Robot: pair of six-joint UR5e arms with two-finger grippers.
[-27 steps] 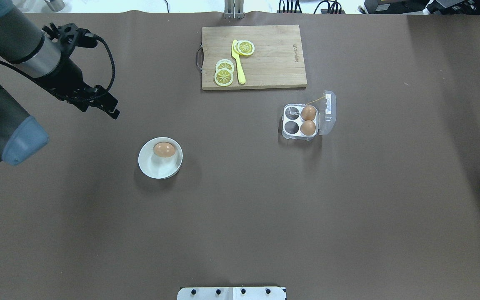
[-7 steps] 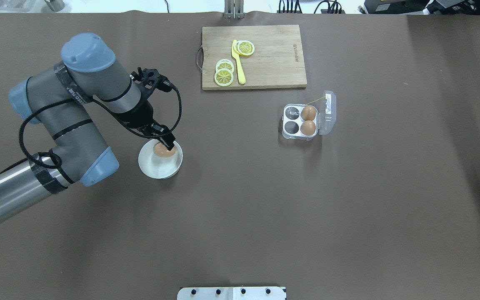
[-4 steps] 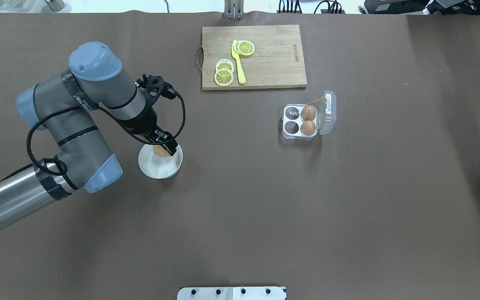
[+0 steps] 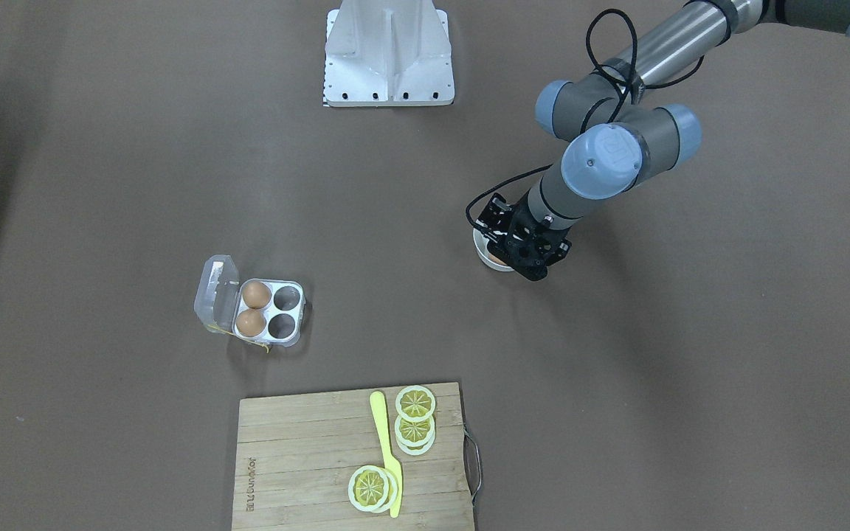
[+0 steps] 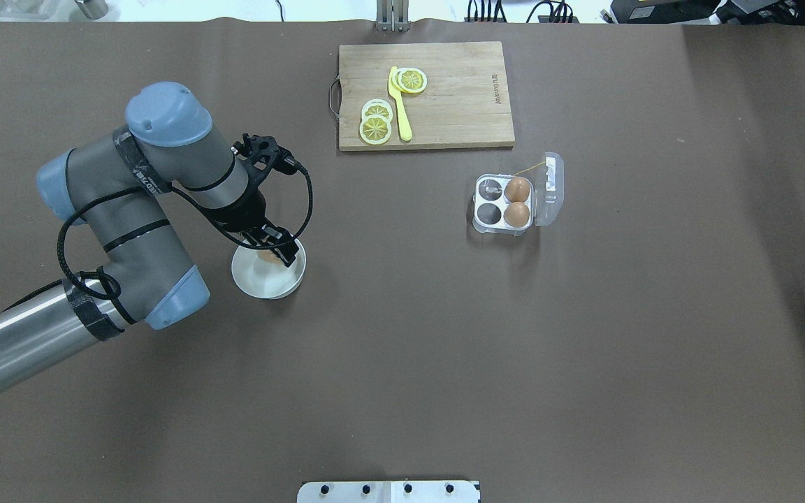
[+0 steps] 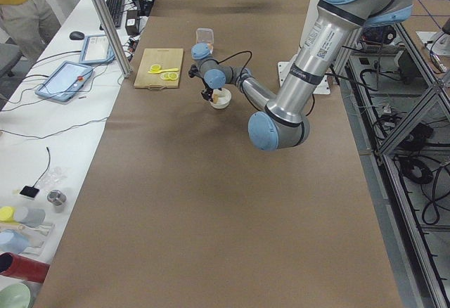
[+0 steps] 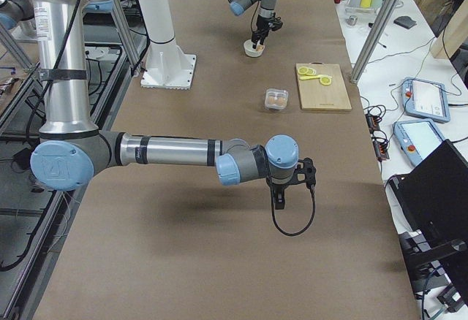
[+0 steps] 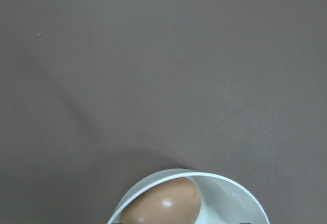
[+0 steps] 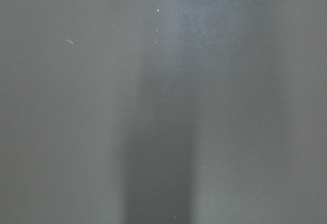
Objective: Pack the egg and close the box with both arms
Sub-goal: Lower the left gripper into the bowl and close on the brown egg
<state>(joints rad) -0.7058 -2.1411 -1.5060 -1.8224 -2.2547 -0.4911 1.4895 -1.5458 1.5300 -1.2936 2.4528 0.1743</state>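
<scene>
The egg lies in a round white bowl at the table's left middle. My left gripper is just above the bowl, its open fingers on either side of the egg, which it mostly hides from above. The box stands open at the right middle, its clear lid folded out to the right. Two brown eggs fill its right cups and the two left cups are empty. My right gripper shows only in the exterior right view, well above bare table; it is open.
A wooden cutting board with lemon slices and a yellow knife lies at the far edge, behind the box. The white mounting stand is at the near edge. The brown cover stretches between bowl and box.
My left arm swung in from the far left to the bowl. In the last second the gripper moved slowly just above the bowl and now covers most of the egg. The box has not moved.
</scene>
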